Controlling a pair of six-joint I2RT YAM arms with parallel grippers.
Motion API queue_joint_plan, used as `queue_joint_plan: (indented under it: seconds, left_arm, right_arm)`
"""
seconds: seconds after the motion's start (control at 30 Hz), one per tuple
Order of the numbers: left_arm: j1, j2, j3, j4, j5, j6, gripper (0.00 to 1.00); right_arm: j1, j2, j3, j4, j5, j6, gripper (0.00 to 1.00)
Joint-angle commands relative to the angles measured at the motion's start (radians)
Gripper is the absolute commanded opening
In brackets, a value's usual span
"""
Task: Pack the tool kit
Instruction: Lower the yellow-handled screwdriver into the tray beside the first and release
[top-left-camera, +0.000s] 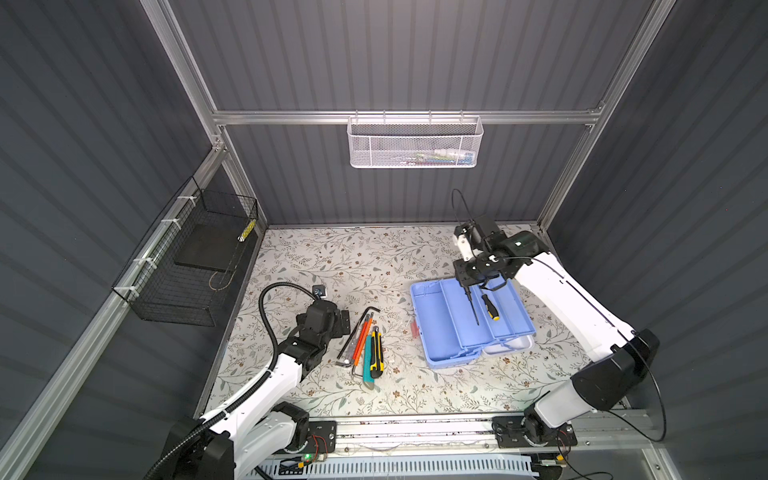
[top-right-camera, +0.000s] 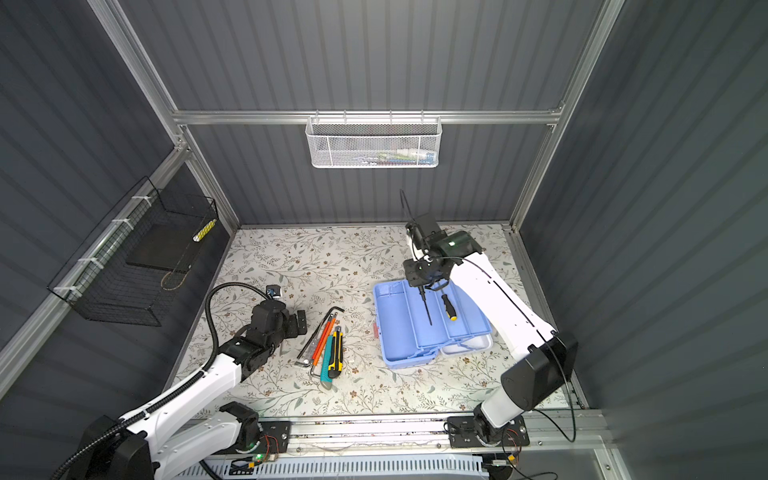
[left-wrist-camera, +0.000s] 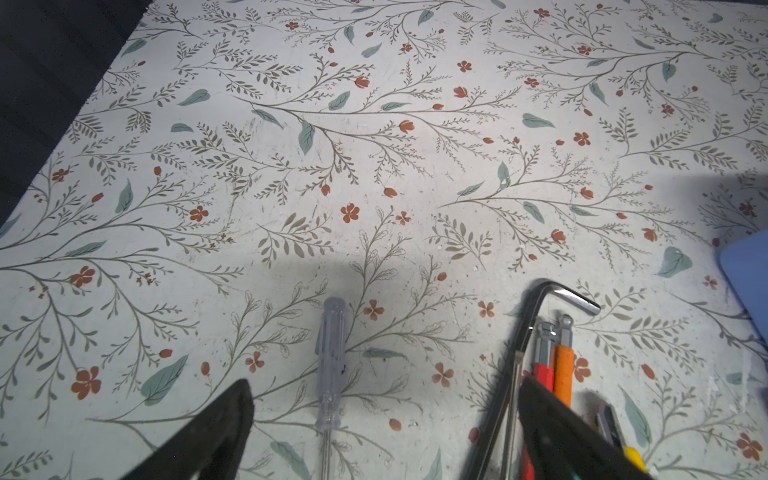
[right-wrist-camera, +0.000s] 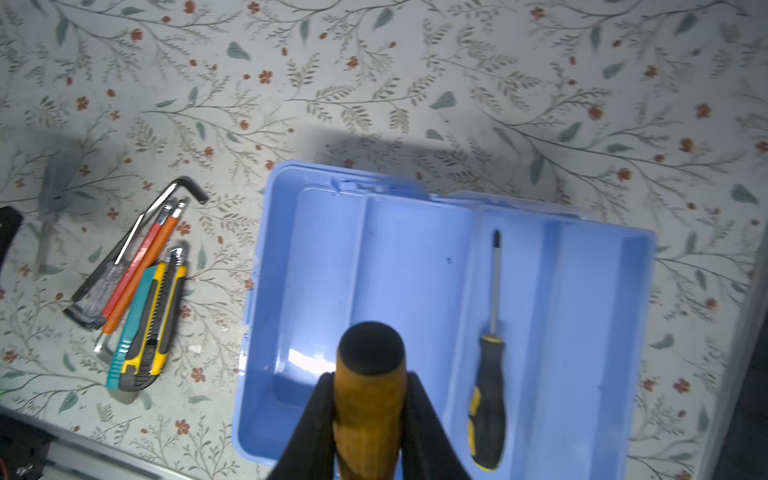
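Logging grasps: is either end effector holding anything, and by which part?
The right end effector grips a yellow-and-black-handled screwdriver by its handle, shaft pointing down; the left end effector is open and holds nothing.

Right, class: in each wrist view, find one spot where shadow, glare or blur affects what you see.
Left wrist view: a grey shadow crosses the table and the clear screwdriver. Right wrist view: the held screwdriver is blurred near the lens; glare whitens part of the blue box.
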Motion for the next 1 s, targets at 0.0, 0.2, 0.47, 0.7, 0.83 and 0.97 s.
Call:
queue_joint_plan:
  seconds: [0.0, 0.2, 0.47, 0.7, 0.83, 0.97]
  left_arm:
    - [0.007, 0.007, 0.024, -0.020, -0.013, 0.011, 0.99]
    - [0.006, -0.003, 0.018, -0.019, -0.010, 0.012, 1.00]
    - [0.006, -0.005, 0.017, -0.020, -0.016, 0.009, 1.00]
    - [0.007, -0.005, 0.017, -0.018, -0.012, 0.012, 0.99]
    - [0.006, -0.005, 0.018, -0.018, -0.015, 0.010, 0.99]
    - [0.006, -0.006, 0.018, -0.019, -0.014, 0.010, 0.99]
  right_arm:
    - [-0.074, -0.020, -0.021, -0.082, 0.084, -0.054, 0.10]
    - [-0.164, -0.032, -0.076, -0.018, 0.122, -0.094, 0.09]
    - [-0.195, 0.020, -0.152, 0.091, 0.089, -0.145, 0.07]
    - [-0.205, 0.083, -0.157, 0.110, 0.092, -0.166, 0.07]
    - [-0.211, 0.095, -0.164, 0.132, 0.086, -0.176, 0.09]
    - [-0.216, 0.116, -0.164, 0.146, 0.074, -0.177, 0.11]
